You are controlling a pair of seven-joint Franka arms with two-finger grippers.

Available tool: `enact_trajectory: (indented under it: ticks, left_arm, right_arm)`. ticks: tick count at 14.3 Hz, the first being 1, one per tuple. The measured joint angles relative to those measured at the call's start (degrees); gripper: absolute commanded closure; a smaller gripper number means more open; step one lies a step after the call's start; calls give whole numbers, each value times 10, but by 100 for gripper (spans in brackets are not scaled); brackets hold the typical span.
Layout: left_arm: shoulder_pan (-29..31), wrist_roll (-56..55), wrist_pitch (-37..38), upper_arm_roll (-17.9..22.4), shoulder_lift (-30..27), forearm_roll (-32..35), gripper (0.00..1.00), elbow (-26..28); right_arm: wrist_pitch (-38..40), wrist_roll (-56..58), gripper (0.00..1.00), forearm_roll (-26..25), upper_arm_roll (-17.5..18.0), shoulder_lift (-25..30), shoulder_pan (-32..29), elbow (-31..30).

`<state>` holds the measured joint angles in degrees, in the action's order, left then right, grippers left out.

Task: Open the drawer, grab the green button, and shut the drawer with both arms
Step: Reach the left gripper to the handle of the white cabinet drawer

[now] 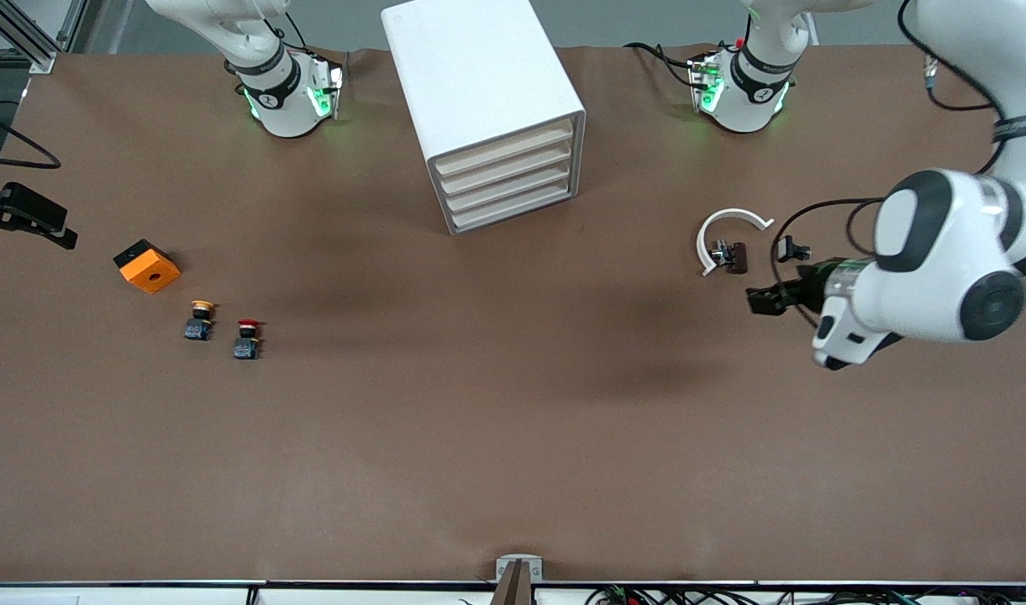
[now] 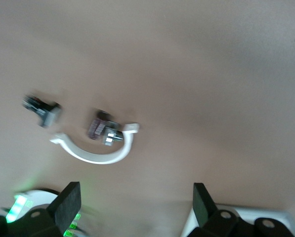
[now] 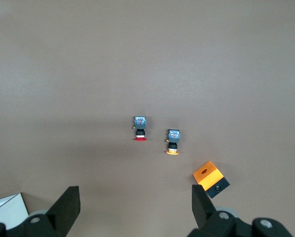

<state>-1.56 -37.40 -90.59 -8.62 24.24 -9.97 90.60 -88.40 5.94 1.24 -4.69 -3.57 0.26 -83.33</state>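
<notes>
The white cabinet [image 1: 479, 84] stands at the middle of the table near the arms' bases. All its cream-fronted drawers are shut, the lower two drawers [image 1: 513, 195] included. The green-capped button is not in view. My left gripper [image 1: 769, 299] is open and empty, well above the table at the left arm's end, close to a white curved piece [image 1: 725, 228]. In the left wrist view [image 2: 135, 200] it holds nothing. My right gripper [image 1: 25, 223] is at the right arm's end of the table. The right wrist view [image 3: 135, 202] shows it open and empty.
A dark brown part [image 1: 733, 257] [image 2: 99, 128] lies inside the white curved piece [image 2: 95, 153]. A small black part [image 1: 791, 249] [image 2: 42, 109] lies beside it. An orange block [image 1: 147, 265] [image 3: 210, 177], a yellow-capped button [image 1: 200, 320] [image 3: 173, 142] and a red-capped button [image 1: 246, 339] [image 3: 140, 129] sit toward the right arm's end.
</notes>
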Motion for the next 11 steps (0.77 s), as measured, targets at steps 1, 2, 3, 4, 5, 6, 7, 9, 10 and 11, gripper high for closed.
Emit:
enact_trajectory:
  ticks: [1, 2, 3, 4, 5, 6, 7, 9, 10, 11]
  left_arm:
    - [-17, -54, -17, -1, 20, -13, 0, -1]
    - [-35, -103, -34, -1, 40, -27, 0, -2]
    - [-52, -143, -49, -1, 60, -40, 0, -3]
    - [-69, -177, -62, -2, 78, -50, 0, -3]
    - [-83, -211, -74, -2, 95, -59, 0, -4]
    - [-96, -244, -84, -2, 112, -71, 0, -5]
    - [-107, -275, -96, -2, 127, -89, 0, -6]
    - [-129, -340, -120, -2, 151, -139, 0, -7]
    - [-139, -375, -130, -2, 160, -163, 0, -8]
    - [-151, -414, -140, -2, 167, -187, 0, -8]
  right_arm:
    - [0, 0, 0, 0, 0, 0, 0, 0]
    - [0, 0, 0, 0, 0, 0, 0, 0]
    - [0, 0, 0, 0, 0, 0, 0, 1]
    - [0, 0, 0, 0, 0, 0, 0, 1]
    - [0, 0, 0, 0, 0, 0, 0, 1]
    - [0, 0, 0, 0, 0, 0, 0, 1]
    - [0, 0, 0, 0, 0, 0, 0, 1]
    - [0, 0, 0, 0, 0, 0, 0, 1]
    - [0, 0, 0, 0, 0, 0, 0, 1]
    - [0, 0, 0, 0, 1, 0, 0, 1]
